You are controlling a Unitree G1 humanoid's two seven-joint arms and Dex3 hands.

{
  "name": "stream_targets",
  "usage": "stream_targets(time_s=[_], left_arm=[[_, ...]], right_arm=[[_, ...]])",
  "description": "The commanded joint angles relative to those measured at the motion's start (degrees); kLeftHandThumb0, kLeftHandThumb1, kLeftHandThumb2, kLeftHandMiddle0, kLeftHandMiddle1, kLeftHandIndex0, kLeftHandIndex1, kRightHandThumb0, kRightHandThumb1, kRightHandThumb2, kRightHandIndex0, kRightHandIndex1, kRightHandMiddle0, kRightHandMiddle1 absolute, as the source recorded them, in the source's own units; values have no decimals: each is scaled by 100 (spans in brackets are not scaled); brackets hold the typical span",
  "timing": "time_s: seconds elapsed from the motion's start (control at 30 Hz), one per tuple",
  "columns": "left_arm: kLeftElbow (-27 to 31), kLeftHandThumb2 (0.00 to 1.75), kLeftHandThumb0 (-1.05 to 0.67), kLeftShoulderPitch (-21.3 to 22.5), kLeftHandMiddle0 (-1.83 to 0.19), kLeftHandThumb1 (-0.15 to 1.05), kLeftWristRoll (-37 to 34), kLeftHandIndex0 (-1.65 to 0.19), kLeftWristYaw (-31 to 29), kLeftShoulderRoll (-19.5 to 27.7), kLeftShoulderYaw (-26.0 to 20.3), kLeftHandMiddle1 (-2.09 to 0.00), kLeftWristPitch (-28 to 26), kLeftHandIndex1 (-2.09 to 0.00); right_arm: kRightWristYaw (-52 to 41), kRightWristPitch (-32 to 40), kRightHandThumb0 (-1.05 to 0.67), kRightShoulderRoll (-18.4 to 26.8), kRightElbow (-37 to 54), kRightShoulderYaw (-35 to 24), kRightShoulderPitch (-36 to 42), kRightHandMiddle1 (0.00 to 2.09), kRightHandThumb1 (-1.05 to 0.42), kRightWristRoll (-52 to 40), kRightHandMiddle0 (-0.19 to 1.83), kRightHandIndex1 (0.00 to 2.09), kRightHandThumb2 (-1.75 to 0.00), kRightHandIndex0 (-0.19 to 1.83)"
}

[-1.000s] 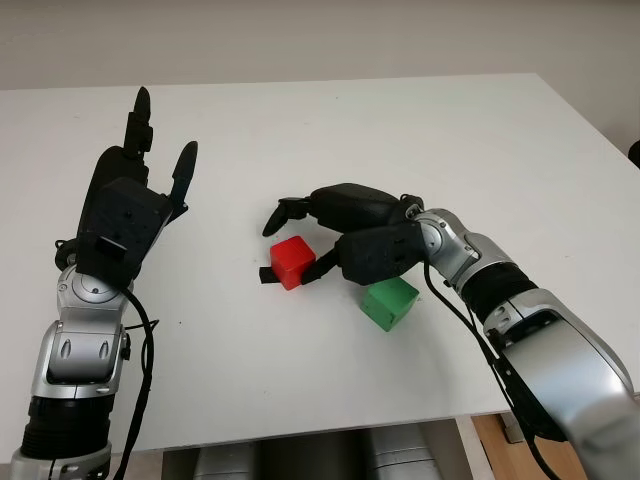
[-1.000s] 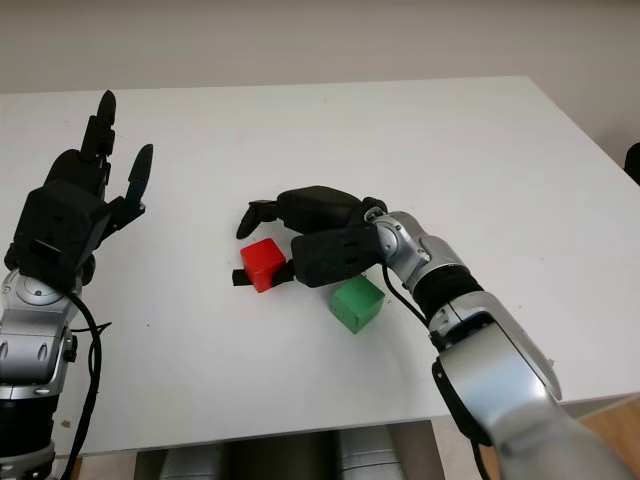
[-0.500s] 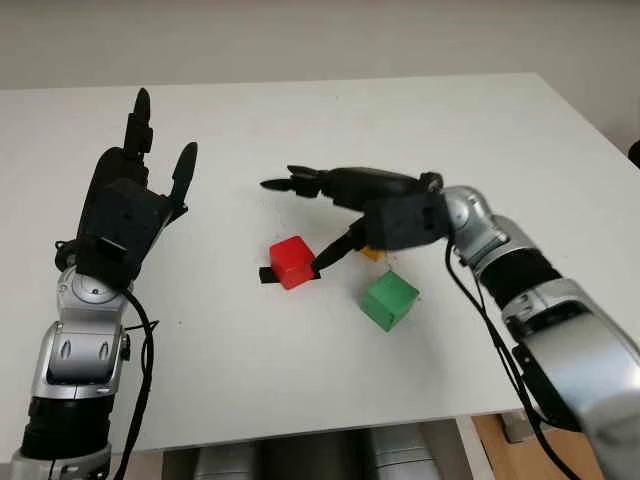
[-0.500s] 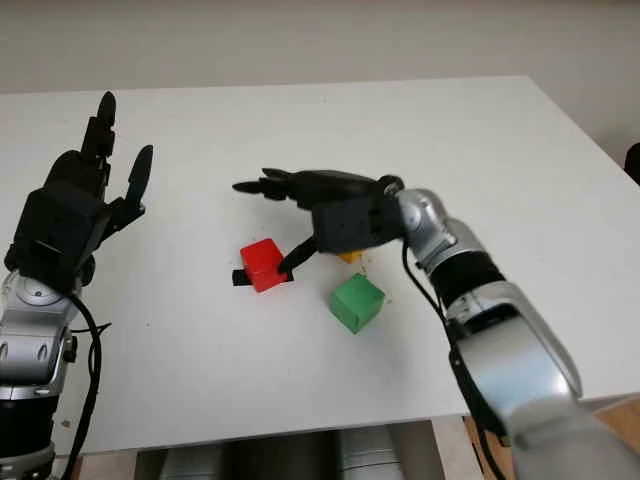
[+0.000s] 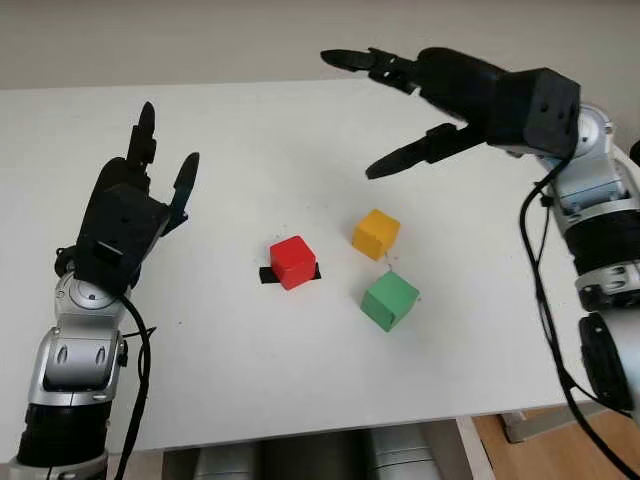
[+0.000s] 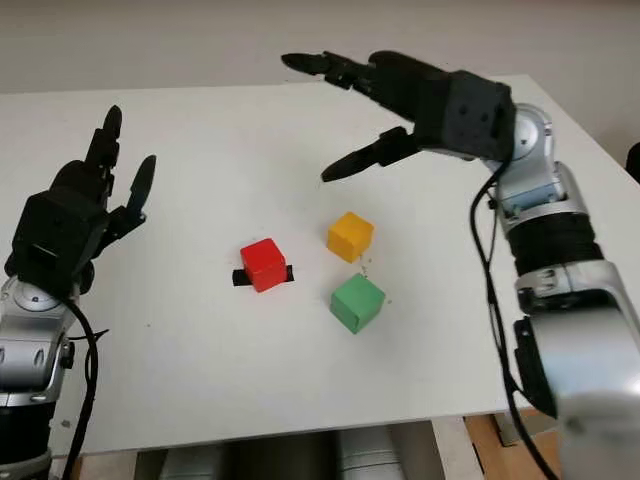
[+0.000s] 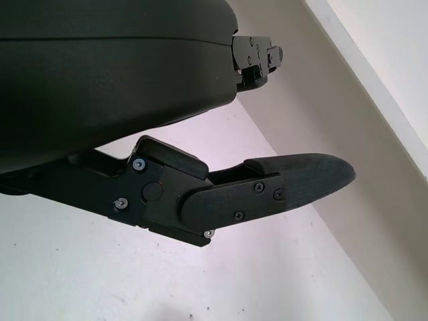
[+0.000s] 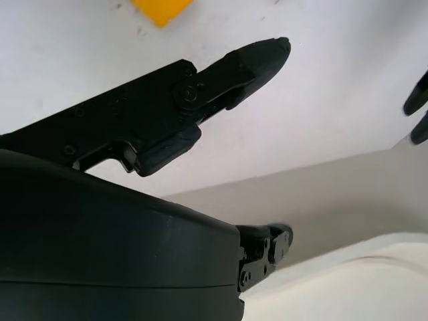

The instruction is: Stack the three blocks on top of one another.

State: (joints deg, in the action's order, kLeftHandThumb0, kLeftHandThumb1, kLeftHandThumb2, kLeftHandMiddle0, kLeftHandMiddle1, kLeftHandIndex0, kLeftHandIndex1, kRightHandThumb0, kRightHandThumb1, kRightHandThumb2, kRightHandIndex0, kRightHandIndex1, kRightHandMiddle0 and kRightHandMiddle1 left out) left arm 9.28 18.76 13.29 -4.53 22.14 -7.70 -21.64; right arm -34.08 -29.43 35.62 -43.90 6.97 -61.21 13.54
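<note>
From my right wrist, the yellow block is sliced off by the picture's edge, only a corner of it peeking in. The black strip under the red block is mostly covered by that block, so what it is I cannot tell. My right hand, open high above the yellow block, has its forearm running out of frame. My left hand is open too, its arm cut off below.

Right robot hand open above table; yellow block below.
</note>
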Motion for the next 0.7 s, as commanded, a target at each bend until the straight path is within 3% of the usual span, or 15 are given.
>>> stream_targets(time_s=[0.0, 0.2, 0.37, 0.67], left_arm=[[8, 64, -79, -33, 16, 105, -5, 12, -15, 88, -26, -6, 115, -5], [-155, 65, -80, 53, 14, 105, -19, 11, -21, 146, -29, -6, 301, -6], [-184, 66, -82, 135, 13, 105, 30, 11, -31, 183, 8, -6, 274, -6], [-143, 67, -81, 144, 13, 105, 37, 10, -25, 216, 25, -6, 253, -6]], right_arm=[[178, -274, -62, 182, -120, 123, -105, 24, -84, 270, 30, 13, -5, 15], [488, -774, -54, 417, -368, 694, -154, 16, -85, 1266, 31, 7, -6, 11], [1369, -1319, -56, 371, -918, 1325, -385, 14, -83, 2305, 33, 6, -5, 11], [2275, -1590, -51, 231, -1341, 1994, -569, 12, -79, 3125, 38, 5, -5, 11]])
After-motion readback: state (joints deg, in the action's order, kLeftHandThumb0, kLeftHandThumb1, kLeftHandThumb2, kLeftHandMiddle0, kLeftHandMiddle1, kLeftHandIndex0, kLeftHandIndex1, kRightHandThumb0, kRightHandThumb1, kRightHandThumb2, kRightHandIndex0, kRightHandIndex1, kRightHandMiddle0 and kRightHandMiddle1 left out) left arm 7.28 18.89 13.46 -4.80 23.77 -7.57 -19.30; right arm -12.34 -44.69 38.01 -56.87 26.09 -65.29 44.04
